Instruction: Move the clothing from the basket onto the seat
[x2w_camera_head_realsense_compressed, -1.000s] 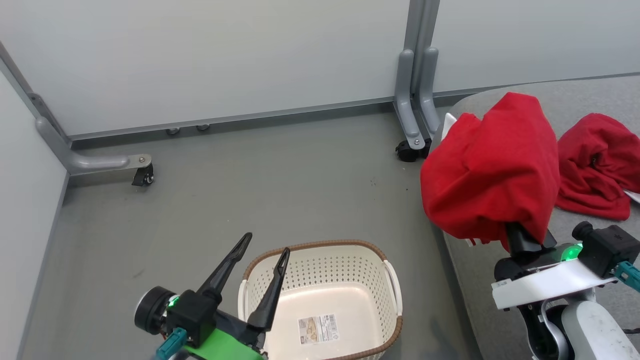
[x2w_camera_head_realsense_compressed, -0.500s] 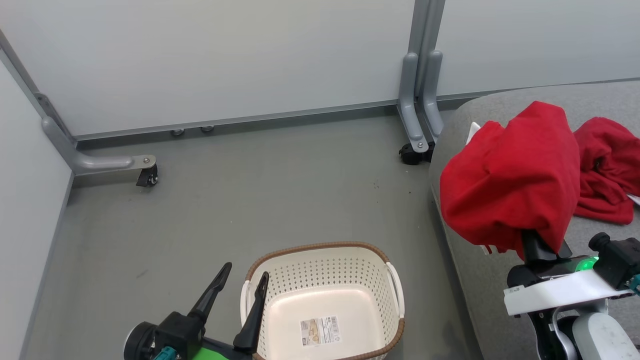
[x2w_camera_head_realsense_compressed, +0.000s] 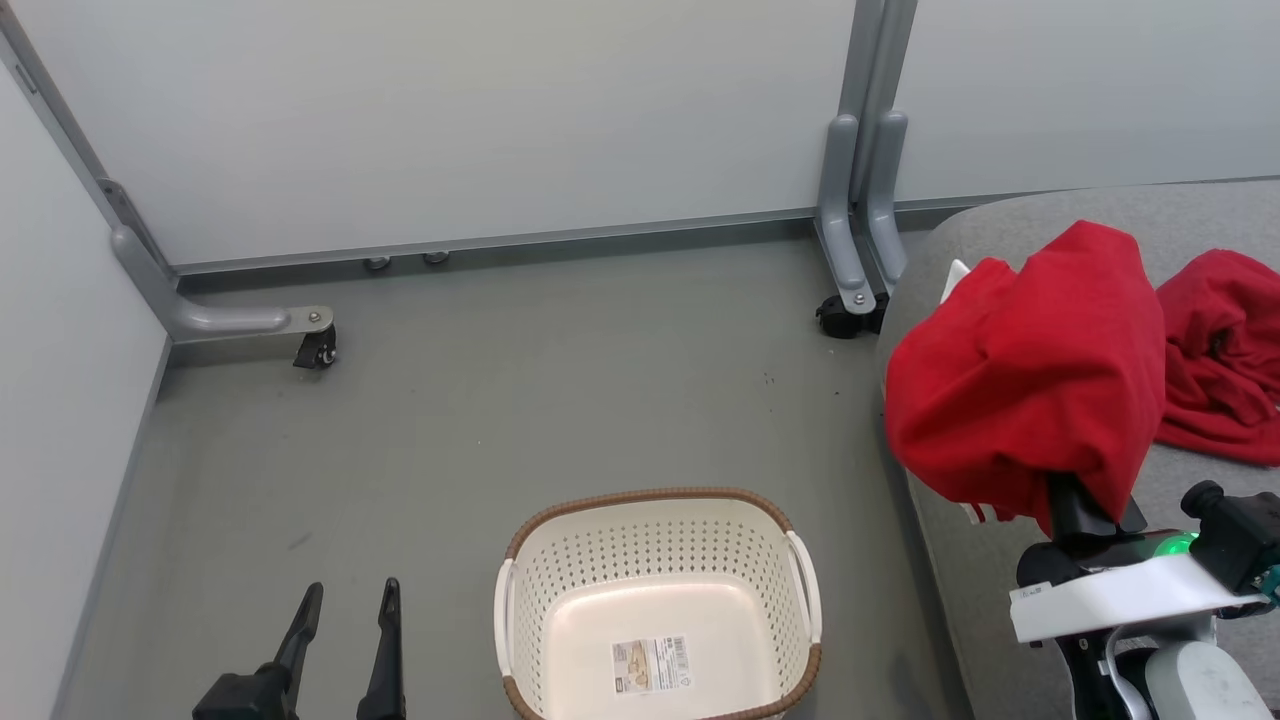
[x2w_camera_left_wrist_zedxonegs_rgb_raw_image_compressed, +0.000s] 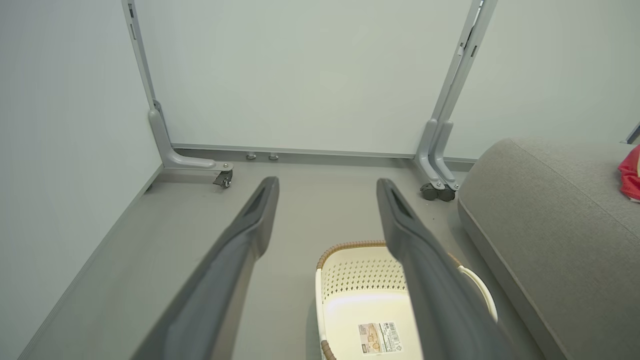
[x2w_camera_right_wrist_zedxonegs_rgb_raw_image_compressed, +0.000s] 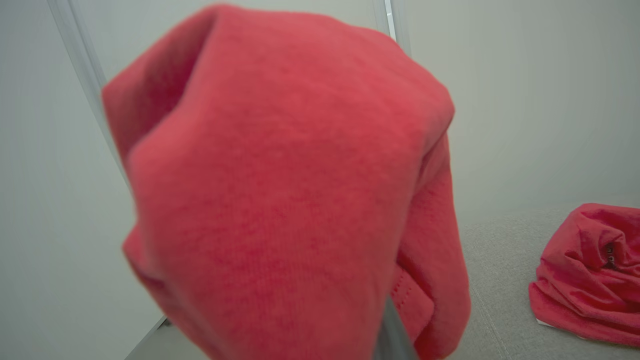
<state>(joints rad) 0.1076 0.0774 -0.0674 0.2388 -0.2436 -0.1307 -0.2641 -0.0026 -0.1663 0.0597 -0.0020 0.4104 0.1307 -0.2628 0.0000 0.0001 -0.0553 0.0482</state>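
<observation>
Basket stands on the grey floor, and its bare bottom shows a label. The left gripper is near the basket, on its left side, with its fingers spread apart and nothing between them. The right gripper is over the left part of the seat. Its fingers are pressed together and hidden under a red garment, which hangs over them like a hood. Whether the cloth touches the cushion cannot be told. A second garment lies crumpled on the seat, just beside the first.
</observation>
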